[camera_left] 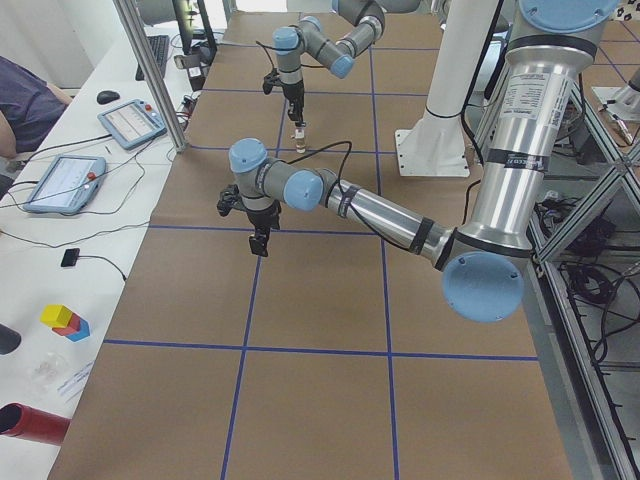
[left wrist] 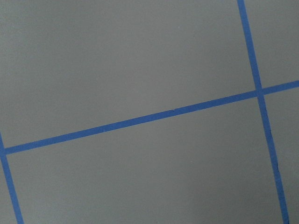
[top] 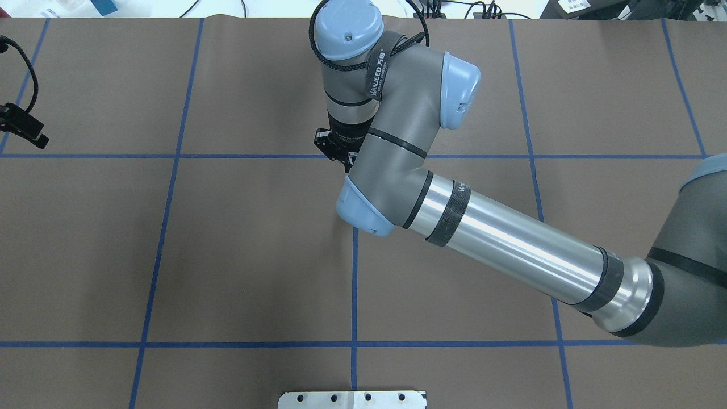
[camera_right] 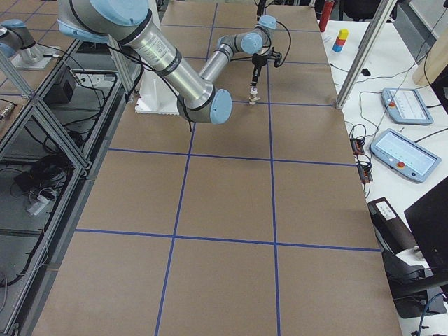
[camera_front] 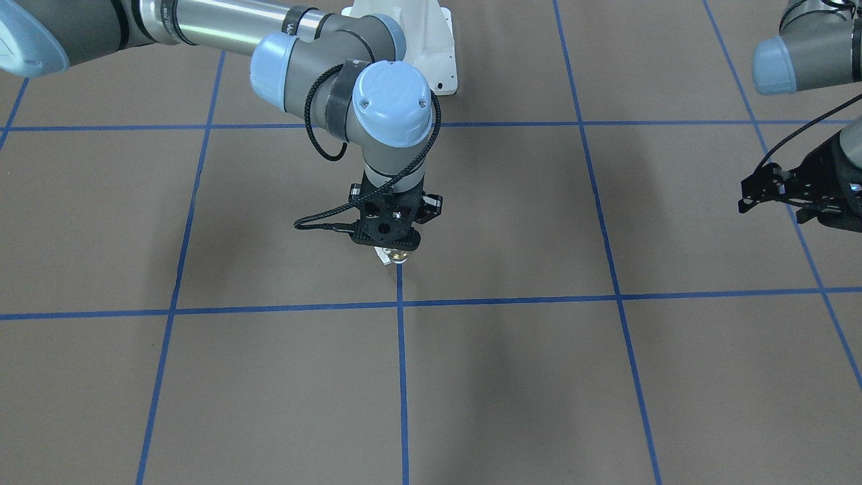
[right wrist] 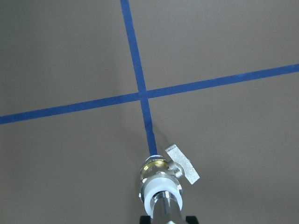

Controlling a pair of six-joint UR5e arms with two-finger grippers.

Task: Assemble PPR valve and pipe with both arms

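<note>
My right gripper [camera_front: 389, 244] points straight down over the middle of the table and is shut on the shiny silver pipe [right wrist: 164, 206]. The PPR valve [right wrist: 158, 175] sits on the pipe's lower end, with its white ring, its brass middle and its pale handle [right wrist: 183, 164] to one side. The valve [camera_front: 394, 256] hangs just over a blue tape line; I cannot tell if it touches the table. The gripper also shows in the overhead view [top: 338, 152]. My left gripper [camera_front: 774, 193] is off to the side and holds nothing; it is wide open.
Brown table with a grid of blue tape lines [camera_front: 401, 303]. The white robot base plate [camera_front: 431, 47] is at the back. Tablets and cables [camera_right: 402, 150] lie on the side bench, with coloured blocks [camera_left: 65, 321] on the same bench.
</note>
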